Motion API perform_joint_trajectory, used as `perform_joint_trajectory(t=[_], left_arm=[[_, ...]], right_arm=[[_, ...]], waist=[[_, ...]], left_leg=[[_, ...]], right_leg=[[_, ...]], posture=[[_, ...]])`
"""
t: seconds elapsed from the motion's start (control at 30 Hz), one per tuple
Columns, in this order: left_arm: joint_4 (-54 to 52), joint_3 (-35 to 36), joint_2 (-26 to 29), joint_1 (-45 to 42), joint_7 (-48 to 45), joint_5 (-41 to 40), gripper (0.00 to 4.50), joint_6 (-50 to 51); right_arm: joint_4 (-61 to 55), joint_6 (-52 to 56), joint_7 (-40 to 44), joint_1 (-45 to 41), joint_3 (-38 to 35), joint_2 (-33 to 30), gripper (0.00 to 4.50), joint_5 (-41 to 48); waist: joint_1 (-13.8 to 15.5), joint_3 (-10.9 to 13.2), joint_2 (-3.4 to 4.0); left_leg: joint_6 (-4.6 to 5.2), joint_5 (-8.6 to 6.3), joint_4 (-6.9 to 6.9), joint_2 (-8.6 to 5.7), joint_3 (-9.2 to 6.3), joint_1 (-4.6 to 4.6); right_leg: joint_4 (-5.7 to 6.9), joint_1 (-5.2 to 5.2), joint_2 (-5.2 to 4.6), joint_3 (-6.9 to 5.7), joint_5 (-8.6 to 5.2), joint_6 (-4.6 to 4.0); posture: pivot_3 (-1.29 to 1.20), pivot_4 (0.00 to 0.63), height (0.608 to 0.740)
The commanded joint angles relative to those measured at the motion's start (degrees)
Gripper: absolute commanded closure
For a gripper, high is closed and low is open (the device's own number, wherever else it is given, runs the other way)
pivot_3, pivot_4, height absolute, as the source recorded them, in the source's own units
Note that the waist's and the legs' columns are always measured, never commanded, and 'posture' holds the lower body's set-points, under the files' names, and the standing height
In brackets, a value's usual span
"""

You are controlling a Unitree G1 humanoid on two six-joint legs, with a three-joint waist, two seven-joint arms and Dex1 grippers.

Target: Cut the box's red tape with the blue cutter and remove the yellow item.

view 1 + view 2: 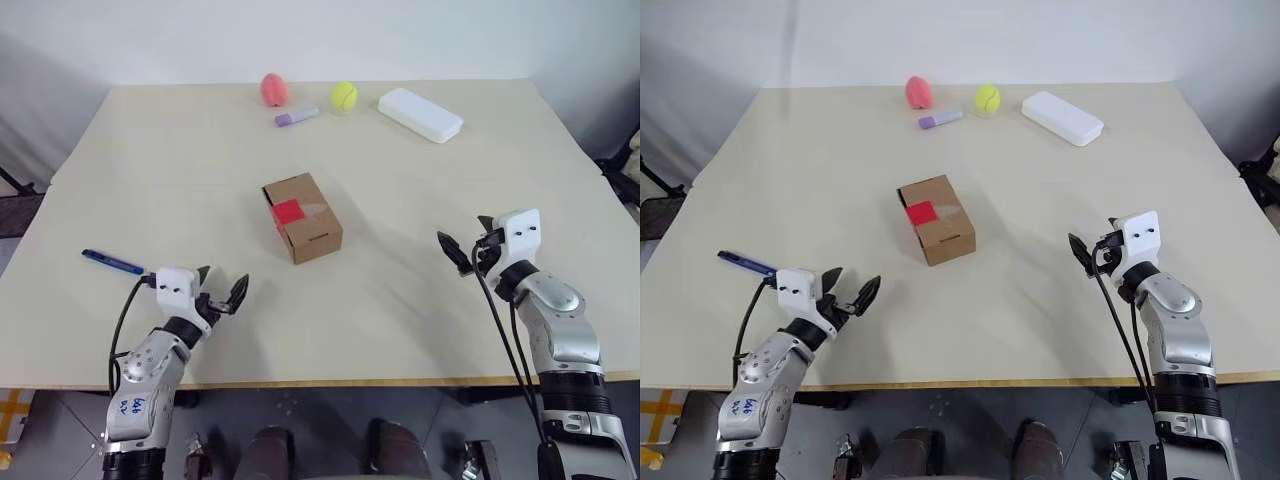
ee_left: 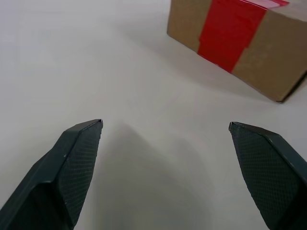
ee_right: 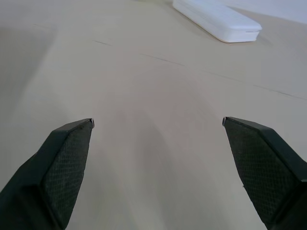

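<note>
The small brown cardboard box (image 1: 303, 217) sits near the centre of the pale beige worktop (image 1: 420, 300), flaps closed. The bright red tape patch (image 1: 288, 210) lies across the seam on its top face and runs down one side wall, as the left wrist view shows. The thin dark blue pen-like cutter (image 1: 112, 262) lies flat on the worktop near the left edge, just beside the left hand and apart from it.

The left hand (image 1: 222, 291) hovers over the worktop near the front edge, both black fingers spread wide, holding nothing; it points towards the box. The right hand (image 1: 468, 252) hovers over the right side of the worktop, fingers also spread wide and empty, well apart from the box.

Along the far edge stand a pink egg-shaped object (image 1: 274, 89), a short purple marker-like tube (image 1: 297, 117), a yellow-green tennis ball (image 1: 344, 95) and a white rectangular case (image 1: 420, 114).
</note>
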Motion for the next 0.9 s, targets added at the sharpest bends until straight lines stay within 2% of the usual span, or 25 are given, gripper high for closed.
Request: perform_joint_trajectory(t=[0.03,0.23,0.3,0.4,0.77,0.8,0.9], left_arm=[[0.51,0.19,1.71,-0.73,0.62,2.85,0.02,-2.13],[1.88,-0.58,1.17,-3.95,1.75,2.41,0.02,1.61],[2.15,-2.05,1.42,-4.7,-0.27,3.15,0.02,-1.5],[2.64,-2.11,0.53,-6.33,-1.39,0.83,0.63,-0.02],[10.31,-2.44,-1.08,-13.28,-1.86,1.29,4.17,-0.48],[10.76,-2.55,-1.11,-13.62,-1.88,1.42,4.49,-0.61],[13.54,-3.1,-0.99,-15.91,-2.46,1.85,4.49,-0.92]], right_arm=[[-1.35,-0.77,-1.08,-0.14,-1.54,-0.26,0.0,0.29],[-3.95,7.11,-5.97,-0.78,-0.14,-0.7,0.0,-2.05],[-5.29,7.02,-5.23,-0.96,0.2,-0.17,0.0,-1.51],[-6.94,10.0,-4.53,-1.26,0.38,0.5,0.62,-0.03],[-1.26,9.9,0.33,-9.96,5.21,1.6,4.5,-0.92],[-0.43,9.76,0.74,-10.78,5.67,1.69,4.5,-1.08],[5.64,8.98,1.44,-16.25,7.51,2.96,4.5,-2.15]], waist=[[0.01,0.0,0.0],[0.11,0.0,0.0],[0.05,0.0,0.0],[0.02,0.0,0.0],[-0.11,0.01,-0.01],[-0.12,0.01,-0.01],[-0.16,0.01,-0.02]], left_leg=[[0.0,0.0,0.0,0.0,0.0,0.01],[0.0,0.0,0.0,0.0,0.01,-0.01],[0.0,0.0,0.0,-0.01,0.01,-0.01],[0.0,0.0,-0.01,0.0,0.02,0.0],[0.01,-0.01,-0.01,0.01,0.07,0.01],[0.01,-0.01,-0.01,0.01,0.07,0.01],[0.01,0.0,-0.01,0.01,0.07,0.01]], right_leg=[[0.0,0.0,0.0,0.0,0.0,0.0],[-0.01,0.0,0.0,0.01,0.0,0.0],[-0.01,0.0,0.0,0.01,0.0,0.0],[-0.01,-0.01,0.01,0.02,0.0,0.0],[-0.02,-0.02,0.03,0.06,0.01,0.0],[-0.02,-0.02,0.03,0.06,0.01,0.0],[-0.02,-0.02,0.03,0.06,0.01,0.0]], posture=[[0.0,0.15,0.74],[0.0,0.15,0.74],[0.0,0.15,0.74],[0.0,0.15,0.74],[0.0,0.15,0.74],[0.0,0.15,0.74],[0.0,0.15,0.74]])
